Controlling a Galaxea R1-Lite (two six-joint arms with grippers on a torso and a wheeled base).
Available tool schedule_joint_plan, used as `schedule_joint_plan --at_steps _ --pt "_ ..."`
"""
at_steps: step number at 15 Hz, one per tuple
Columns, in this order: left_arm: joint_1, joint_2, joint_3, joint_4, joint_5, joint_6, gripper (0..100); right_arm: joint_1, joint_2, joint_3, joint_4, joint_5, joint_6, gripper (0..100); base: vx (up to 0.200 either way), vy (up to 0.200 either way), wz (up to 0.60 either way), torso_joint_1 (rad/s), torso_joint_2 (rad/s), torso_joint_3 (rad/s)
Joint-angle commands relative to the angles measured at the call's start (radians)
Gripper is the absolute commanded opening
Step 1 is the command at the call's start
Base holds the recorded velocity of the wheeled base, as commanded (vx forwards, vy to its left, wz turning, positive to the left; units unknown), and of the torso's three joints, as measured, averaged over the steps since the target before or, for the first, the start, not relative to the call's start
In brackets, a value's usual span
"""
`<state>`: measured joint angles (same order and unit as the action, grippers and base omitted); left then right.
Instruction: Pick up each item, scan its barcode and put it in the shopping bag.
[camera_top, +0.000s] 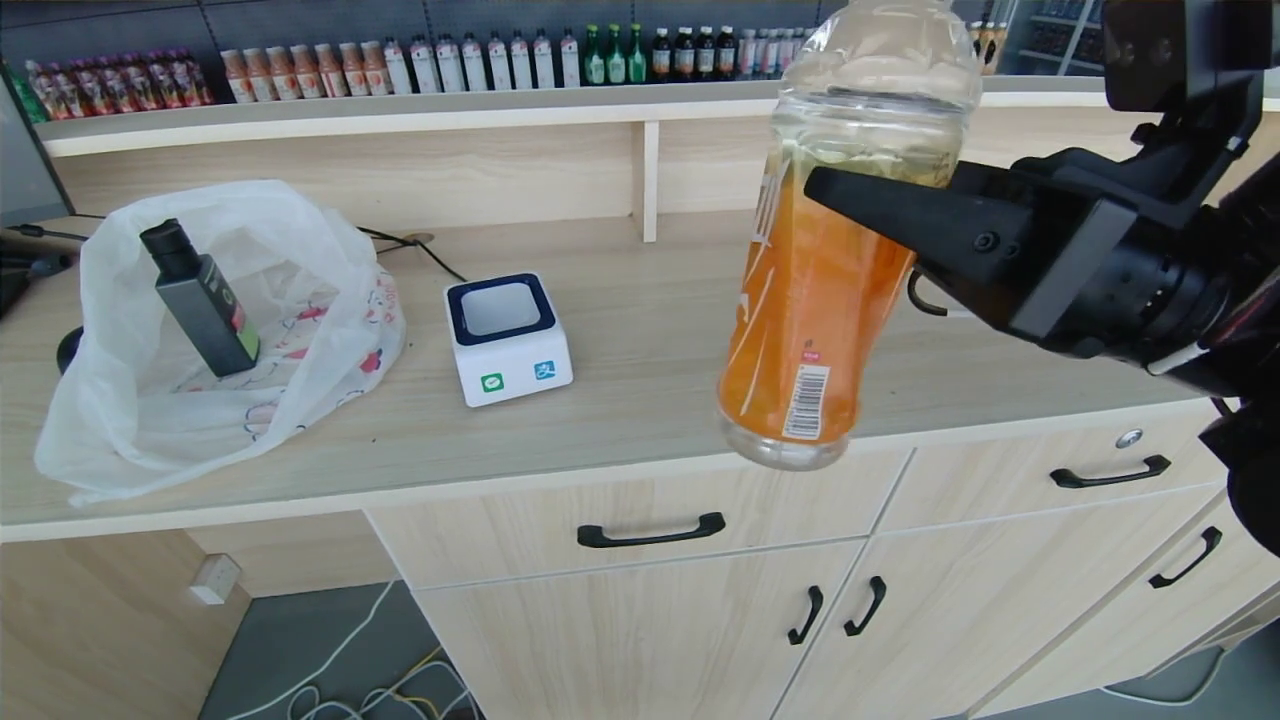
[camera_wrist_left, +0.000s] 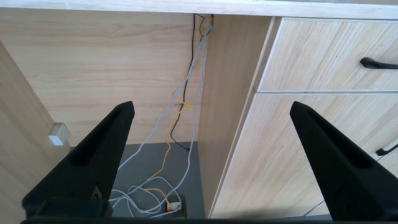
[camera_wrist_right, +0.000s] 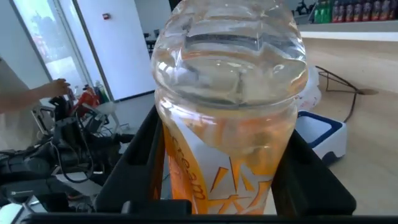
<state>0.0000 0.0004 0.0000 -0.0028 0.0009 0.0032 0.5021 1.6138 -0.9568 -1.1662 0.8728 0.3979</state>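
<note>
Orange bottle (camera_top: 815, 300) is squeezed tight in my right hand (camera_top: 850, 190), I think not scanned or bagged yet; one dark bottle (camera_top: 200, 300) leans in the bag (camera_top: 120, 400) on the left.

Head view: bottle (camera_top: 830, 280) cap cut off by top edge. Right gripper (camera_top: 830, 170): far finger hidden behind the bottle; arm cut off at right edge. Shelf bottles (camera_top: 500, 60), upper frame: labels too small to tell. Dark round thing (camera_top: 68, 350), mid-left: mostly hidden behind bag (camera_top: 150, 420); cannot identify. Right wrist view: bottle base cut off by frame edge; scanner (camera_wrist_right: 323, 130) partly hidden behind the bottle. Left wrist view: left gripper (camera_wrist_left: 211, 106) finger roots cut off by frame edge.
</note>
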Motion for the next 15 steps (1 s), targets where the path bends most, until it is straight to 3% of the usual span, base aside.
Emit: schedule_joint_plan --at_steps 1,5,9,15 --pt "0.0 0.0 0.0 0.0 0.001 0.0 100 0.029 0.006 0.004 -0.032 0.041 0.047 0 0.0 0.0 0.0 0.0 0.0 0.0" --pt "0.0 0.0 0.0 0.0 0.001 0.0 100 0.081 -0.023 -0.003 -0.081 0.041 0.179 0 0.0 0.0 0.0 0.0 0.0 0.0" --pt "0.0 0.0 0.0 0.0 0.001 0.0 100 0.088 -0.025 -0.003 -0.079 0.038 0.202 0 0.0 0.0 0.0 0.0 0.0 0.0" --pt "0.0 0.0 0.0 0.0 0.001 0.0 100 0.177 -0.025 -0.002 -0.075 0.012 0.203 0 0.0 0.0 0.0 0.0 0.0 0.0"
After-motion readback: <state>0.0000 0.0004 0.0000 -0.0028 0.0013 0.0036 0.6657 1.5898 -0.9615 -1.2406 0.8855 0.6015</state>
